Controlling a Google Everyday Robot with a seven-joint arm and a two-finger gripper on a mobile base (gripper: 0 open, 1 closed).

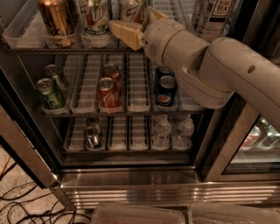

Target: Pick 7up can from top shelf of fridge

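Two 7up cans stand on the top shelf (26, 38) of the fridge (131, 186): one at the left (96, 17) and one to its right (131, 8), both cut off by the picture's top edge. My gripper (139, 24) is at the shelf's front, right at the second can. Its cream fingers (126, 34) are spread, one on each side of that can's lower part. I cannot tell whether they touch it. The thick arm (218, 74) reaches in from the right and hides the shelf's right middle.
A bronze-gold can (54, 17) stands left of the 7up cans and a tea bottle (214, 17) at the right. The middle rack holds green cans (49, 92), red cans (107, 92) and blue cans (165, 89). Water bottles (162, 131) stand below. Cables (17, 201) lie on the floor.
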